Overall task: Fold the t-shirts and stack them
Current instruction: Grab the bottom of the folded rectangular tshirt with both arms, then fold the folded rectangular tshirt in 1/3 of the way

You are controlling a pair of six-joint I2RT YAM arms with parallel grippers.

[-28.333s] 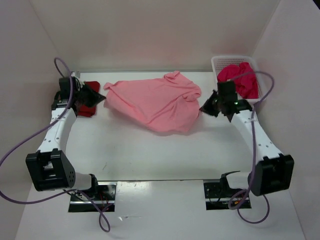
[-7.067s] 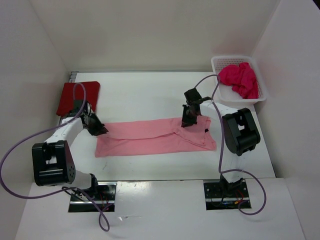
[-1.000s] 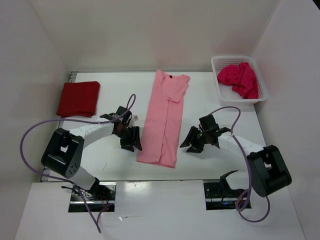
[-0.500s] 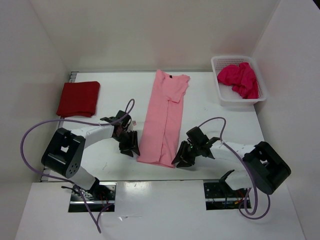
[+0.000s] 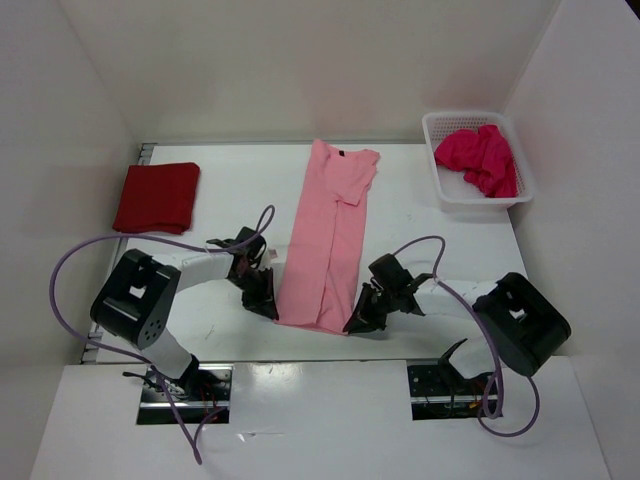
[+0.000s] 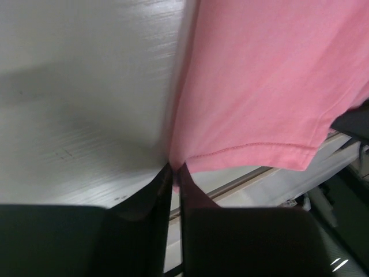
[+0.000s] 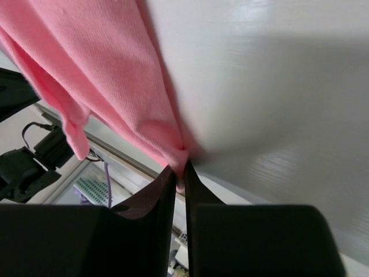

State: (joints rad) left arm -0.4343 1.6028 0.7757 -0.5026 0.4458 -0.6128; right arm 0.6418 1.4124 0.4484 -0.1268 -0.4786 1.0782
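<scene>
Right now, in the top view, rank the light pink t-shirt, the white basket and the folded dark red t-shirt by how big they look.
Largest first:
1. light pink t-shirt
2. white mesh basket
3. dark red t-shirt

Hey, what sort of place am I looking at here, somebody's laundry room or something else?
Probably a robotics test cell, not a home: a white table boxed in by plain white walls, a left gripper and right gripper pinching a light pink t-shirt, and a white mesh basket.

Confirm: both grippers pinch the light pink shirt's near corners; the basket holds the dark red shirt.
No: top external shows the basket holding the magenta shirt; the dark red shirt lies folded on the table. The grip on the light pink shirt is right.
</scene>
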